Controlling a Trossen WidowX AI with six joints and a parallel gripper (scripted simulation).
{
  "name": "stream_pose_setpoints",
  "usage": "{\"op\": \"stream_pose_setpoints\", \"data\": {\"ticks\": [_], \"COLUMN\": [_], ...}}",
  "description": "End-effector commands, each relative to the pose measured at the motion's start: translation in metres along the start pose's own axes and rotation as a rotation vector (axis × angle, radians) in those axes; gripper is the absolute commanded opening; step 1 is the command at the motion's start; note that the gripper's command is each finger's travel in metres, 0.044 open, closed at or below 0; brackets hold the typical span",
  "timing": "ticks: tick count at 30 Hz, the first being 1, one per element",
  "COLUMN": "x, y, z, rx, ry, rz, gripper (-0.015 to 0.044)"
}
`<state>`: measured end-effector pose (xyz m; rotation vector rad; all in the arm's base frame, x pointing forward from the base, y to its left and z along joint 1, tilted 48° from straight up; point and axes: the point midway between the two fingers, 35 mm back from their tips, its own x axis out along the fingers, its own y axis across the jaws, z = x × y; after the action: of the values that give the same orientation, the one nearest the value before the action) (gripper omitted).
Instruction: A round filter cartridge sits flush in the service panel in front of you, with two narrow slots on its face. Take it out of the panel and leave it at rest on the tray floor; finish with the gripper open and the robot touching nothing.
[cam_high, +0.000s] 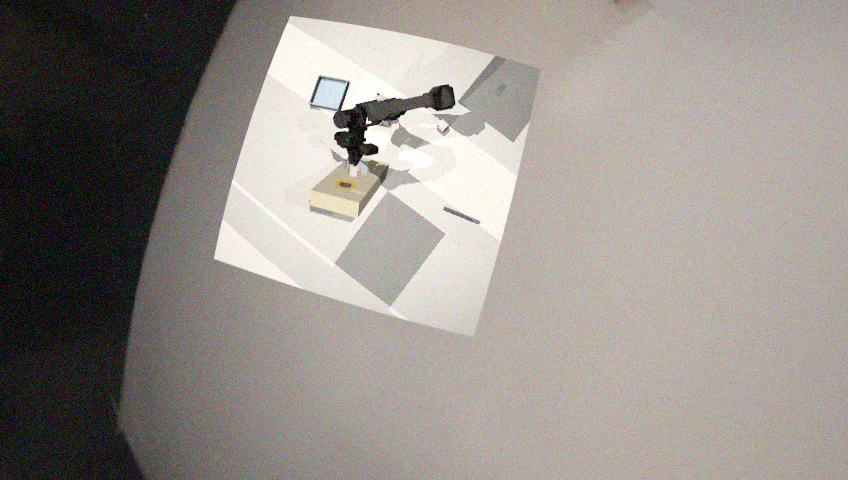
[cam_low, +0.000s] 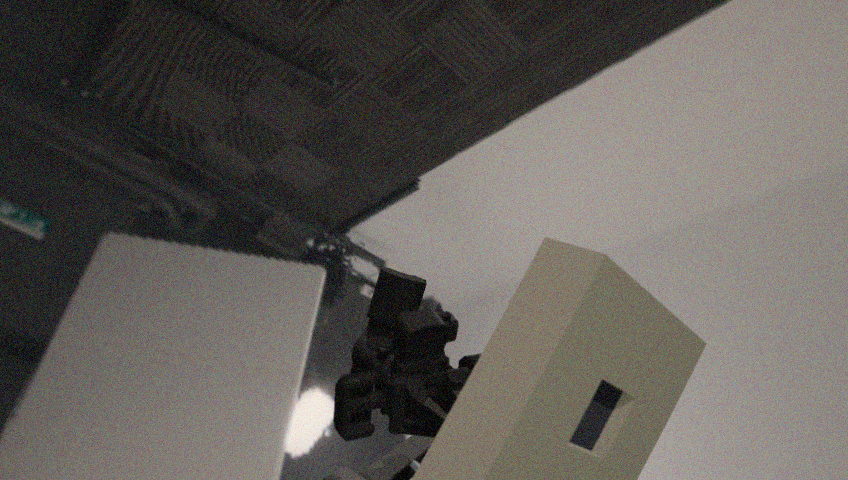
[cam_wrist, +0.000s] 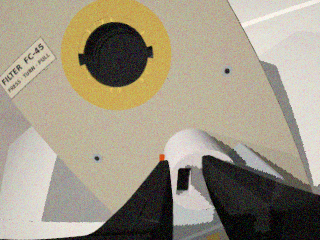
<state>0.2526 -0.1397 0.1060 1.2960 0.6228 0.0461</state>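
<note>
We have the gripper (cam_high: 355, 162) (cam_wrist: 184, 166) with its jaws narrow, a small gap between the tips, and the filter cartridge (cam_high: 354, 170) (cam_wrist: 192, 145) right there at them; whether they grip it, we cannot tell. The cartridge is out of its opening, over the panel near one edge. It leans: in the wrist view its slotted end points toward the bottom of the picture, its rounded far end toward the top, and its long axis runs roughly between the two.

Counting now: one cartridge, one dark slot (cam_wrist: 183, 179) showing on it, one orange mark (cam_wrist: 162, 157) beside the fingertip. On the one service panel (cam_high: 334, 203) (cam_low: 595, 333) (cam_wrist: 45, 115) we see one round opening (cam_wrist: 116, 55), one yellow ring (cam_wrist: 71, 55), one label (cam_wrist: 28, 67) and two screws (cam_wrist: 227, 71). Farther out, we count one tray (cam_high: 326, 108), well apart from the cartridge, and one dark bar (cam_high: 461, 214).
</note>
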Motion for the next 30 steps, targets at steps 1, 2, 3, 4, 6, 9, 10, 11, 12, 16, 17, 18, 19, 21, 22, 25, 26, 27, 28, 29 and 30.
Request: {"op": "stream_pose_setpoints", "data": {"ticks": [1, 2, 3, 4, 6, 9, 10, 11, 12, 16, 17, 18, 19, 21, 22, 25, 26, 27, 28, 29, 30], "x": [0.0, -0.001, -0.002, -0.003, -0.005, -0.009, -0.009, -0.01, -0.01, -0.016, -0.021, -0.026, -0.031, -0.042, -0.047, -0.055, -0.054, -0.051, -0.046, -0.039, -0.033], "y": [0.0, 0.002, 0.005, 0.01, 0.02, 0.033, 0.035, 0.036, 0.036, 0.04, 0.044, 0.047, 0.05, 0.057, 0.06, 0.065, 0.064, 0.06, 0.053, 0.045, 0.038], "z": [-0.002, 0.002, 0.009, 0.018, 0.036, 0.059, 0.063, 0.064, 0.064, 0.074, 0.081, 0.088, 0.094, 0.106, 0.112, 0.119, 0.117, 0.113, 0.104, 0.093, 0.081], "rx": [-0.006, -0.006, -0.006, -0.007, -0.007, -0.007, -0.007, -0.007, -0.007, -0.008, -0.009, -0.01, -0.011, -0.012, -0.013, -0.013, -0.021, -0.045, -0.086, -0.138, -0.192], "ry": [-0.002, -0.002, -0.002, -0.002, -0.002, -0.002, -0.002, -0.002, -0.002, -0.003, -0.003, -0.003, -0.004, -0.005, -0.005, -0.006, -0.001, 0.016, 0.045, 0.087, 0.132], "rz": [0.006, 0.006, 0.006, 0.006, 0.006, 0.006, 0.006, 0.006, 0.006, 0.004, 0.003, 0.002, 0.002, 0.002, 0.002, 0.003, -0.001, -0.014, -0.033, -0.055, -0.074], "gripper": [0.0088, 0.0088, 0.0088, 0.0088, 0.0088, 0.0088, 0.0088, 0.0088, 0.0088, 0.0167, 0.0193, 0.0219, 0.0245, 0.0298, 0.0324, 0.0403, 0.0377, 0.035, 0.0324, 0.0305, 0.0305]}}
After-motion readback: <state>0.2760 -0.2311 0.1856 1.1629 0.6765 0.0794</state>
